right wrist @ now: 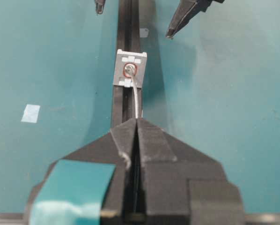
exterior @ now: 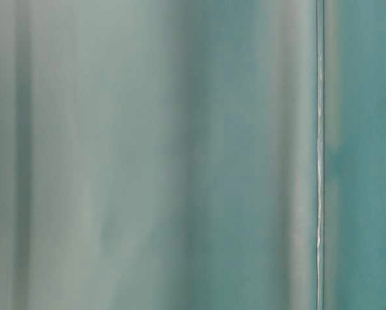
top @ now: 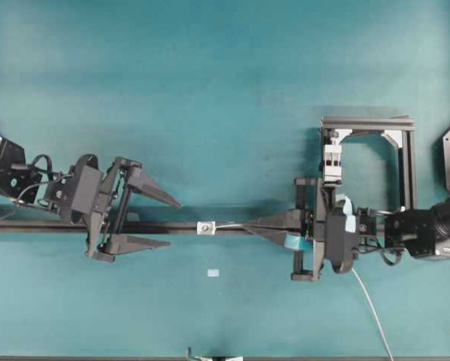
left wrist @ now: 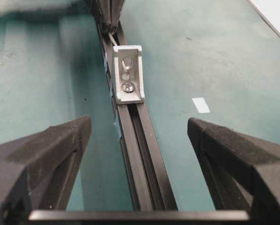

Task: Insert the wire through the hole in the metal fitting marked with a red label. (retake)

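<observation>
The table-level view is a blur of teal; only a thin bright vertical line at right of frame shows, identity unclear. In the overhead view the wire (top: 372,304) runs off the lower edge, and its middle is hidden under the right gripper (top: 249,224).

That gripper's jaws are pressed together on the wire. In the right wrist view the wire's tip meets the red-ringed hole (right wrist: 130,71) in the metal fitting (right wrist: 129,68); whether it passes through cannot be told.

The fitting sits on the black rail (top: 172,226), centre frame overhead. The left gripper (top: 168,223) stands wide, straddling the rail, holding nothing.

Teal table (top: 210,90); a black frame (top: 402,162) with a white clamp (top: 332,161) at right; a pale tag (top: 214,273) below the rail.
</observation>
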{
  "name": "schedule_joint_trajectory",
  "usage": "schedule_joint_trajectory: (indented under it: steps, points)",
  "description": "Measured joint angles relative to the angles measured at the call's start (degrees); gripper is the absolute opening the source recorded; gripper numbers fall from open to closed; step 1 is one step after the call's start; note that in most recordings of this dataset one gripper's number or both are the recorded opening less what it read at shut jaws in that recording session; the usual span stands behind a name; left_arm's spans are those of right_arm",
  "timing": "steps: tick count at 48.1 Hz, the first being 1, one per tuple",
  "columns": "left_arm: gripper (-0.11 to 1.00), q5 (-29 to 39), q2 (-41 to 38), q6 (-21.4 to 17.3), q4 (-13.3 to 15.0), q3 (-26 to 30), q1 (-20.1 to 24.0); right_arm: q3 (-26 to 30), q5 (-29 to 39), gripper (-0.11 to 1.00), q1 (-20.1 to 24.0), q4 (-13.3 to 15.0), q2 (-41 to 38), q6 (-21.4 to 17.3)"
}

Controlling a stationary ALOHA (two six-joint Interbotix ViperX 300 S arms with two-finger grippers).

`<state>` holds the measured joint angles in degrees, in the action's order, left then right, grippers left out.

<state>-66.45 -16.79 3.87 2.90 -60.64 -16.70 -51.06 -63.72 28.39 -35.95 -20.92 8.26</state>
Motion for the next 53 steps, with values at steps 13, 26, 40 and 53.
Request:
schedule_joint_trajectory:
  steps: [13, 26, 40, 53]
  points:
    - [0.57, 0.0, 0.0, 0.0, 0.0, 0.0, 0.0, 1.3, -0.1, 0.02, -1.0, 0.0, -0.7, 0.4]
    - [0.57, 0.1, 0.0, 0.0, 0.1, 0.0, 0.1, 3.1, 0.4, 0.02, -1.5, 0.0, -1.4, 2.4]
    - [0.57, 0.1, 0.0, 0.0, 0.0, 0.4, 0.2, 4.0, 0.8, 0.02, -1.8, 0.1, -1.4, 2.8]
    - [0.57, 0.0, 0.1, 0.0, 0.1, 0.8, 0.5, 4.7, 0.8, 0.02, -1.9, 0.1, -1.9, 2.8]
